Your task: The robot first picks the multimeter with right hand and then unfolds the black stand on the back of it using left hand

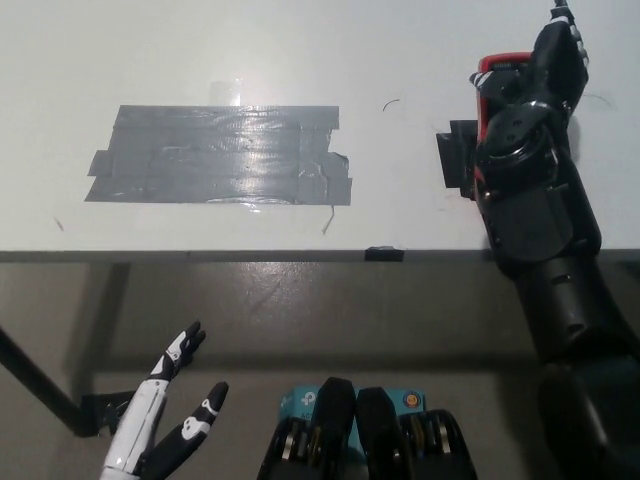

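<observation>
The multimeter, red-edged with a patch of black tape on the table at its left side, lies on the white table at the far right. My black right hand lies over it and hides most of its body; whether it grips the multimeter does not show. My right forearm covers the multimeter's near end. Below the table's front edge, at the lower left, my white left hand rests open with its fingers apart, holding nothing.
A wide patch of grey tape is stuck on the table's left half. A small black clip sits on the front edge. Below the edge is grey floor with a dark table leg at left.
</observation>
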Controlling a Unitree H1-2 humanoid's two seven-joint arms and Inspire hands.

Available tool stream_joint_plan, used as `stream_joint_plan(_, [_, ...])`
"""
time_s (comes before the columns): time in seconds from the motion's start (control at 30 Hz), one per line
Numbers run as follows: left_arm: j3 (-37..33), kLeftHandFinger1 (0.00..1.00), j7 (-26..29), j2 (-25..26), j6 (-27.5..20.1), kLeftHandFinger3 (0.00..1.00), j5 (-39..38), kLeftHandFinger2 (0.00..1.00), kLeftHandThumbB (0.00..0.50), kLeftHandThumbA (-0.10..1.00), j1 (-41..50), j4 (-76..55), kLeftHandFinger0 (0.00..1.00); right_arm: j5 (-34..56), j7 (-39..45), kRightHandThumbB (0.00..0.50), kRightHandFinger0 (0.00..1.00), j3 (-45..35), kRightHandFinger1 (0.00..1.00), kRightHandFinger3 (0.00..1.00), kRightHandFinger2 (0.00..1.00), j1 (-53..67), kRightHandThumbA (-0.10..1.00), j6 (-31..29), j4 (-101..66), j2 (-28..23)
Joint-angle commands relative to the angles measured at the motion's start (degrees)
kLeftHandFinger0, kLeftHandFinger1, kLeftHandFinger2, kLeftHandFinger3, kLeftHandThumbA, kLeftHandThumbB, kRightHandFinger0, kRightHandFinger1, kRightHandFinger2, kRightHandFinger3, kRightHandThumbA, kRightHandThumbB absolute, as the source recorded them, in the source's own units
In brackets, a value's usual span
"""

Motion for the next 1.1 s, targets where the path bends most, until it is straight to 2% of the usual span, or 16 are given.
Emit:
stream_joint_plan(0.0, [-0.1, 1.0, 0.6, 0.9, -3.2, 1.0, 1.2, 1.0, 0.083, 0.73, 0.3, -0.3, 1.0, 1.6, 0.2, 0.49, 1.0, 0.6, 1.0, 1.0, 1.0, -2.2, 0.95, 0.3, -2.4, -0.6])
stream_joint_plan(0.13, [-0.2, 1.0, 0.0, 1.1, -3.2, 1.0, 0.3, 1.0, 0.077, 0.7, 0.6, -0.4, 1.0, 4.5, 1.4, 0.47, 1.0, 0.5, 1.0, 1.0, 1.0, -1.8, 0.91, -0.4, -2.9, -0.2])
stream_joint_plan(0.2, [-0.3, 1.0, -0.3, 1.1, -3.2, 1.0, -0.1, 1.0, 0.071, 0.68, 0.7, -0.3, 1.0, 5.0, 2.1, 0.475, 1.0, 0.8, 1.0, 1.0, 1.0, -1.7, 0.93, -0.1, -2.8, -0.2])
stream_joint_plan(0.37, [-0.1, 1.0, -0.3, 1.1, -3.0, 1.0, -0.1, 1.0, 0.062, 0.68, 0.8, -0.7, 1.0, 7.1, 2.7, 0.473, 1.0, 0.5, 1.0, 1.0, 1.0, -1.7, 0.92, 0.2, -2.2, 0.1])
stream_joint_plan(0.47, [-0.1, 1.0, 0.3, 1.2, -4.9, 1.0, 0.1, 1.0, 0.042, 0.66, 1.0, 0.1, 0.96, 7.1, 2.5, 0.49, 1.0, 1.4, 1.0, 1.0, 1.0, -1.2, 0.94, -0.1, -1.4, -0.1])
stream_joint_plan(0.6, [0.1, 0.97, 0.4, 1.4, -5.7, 1.0, 0.0, 1.0, 0.042, 0.67, 1.0, 0.5, 0.93, 7.5, 1.9, 0.5, 1.0, 2.2, 1.0, 1.0, 1.0, -0.9, 0.96, -1.2, 0.0, -0.2])
stream_joint_plan(0.83, [0.4, 0.96, 0.6, 1.6, -6.9, 1.0, 0.1, 1.0, 0.044, 0.68, 1.0, 0.7, 0.92, 8.0, 1.2, 0.5, 1.0, 2.8, 1.0, 1.0, 1.0, -1.1, 1.0, -0.9, 3.0, -0.5])
stream_joint_plan(0.97, [0.9, 0.94, 0.5, 1.8, -6.6, 1.0, -0.1, 0.99, 0.05, 0.7, 0.8, 0.8, 0.91, 8.6, 0.5, 0.5, 1.0, 2.7, 1.0, 1.0, 1.0, -1.1, 0.99, -1.0, 3.0, -0.4])
stream_joint_plan(1.07, [0.9, 0.94, 0.2, 1.8, -6.5, 1.0, -0.6, 0.99, 0.043, 0.7, 1.1, 0.6, 0.91, 8.4, -1.0, 0.498, 1.0, 2.5, 1.0, 1.0, 1.0, -1.0, 0.94, -0.6, 3.0, -0.3])
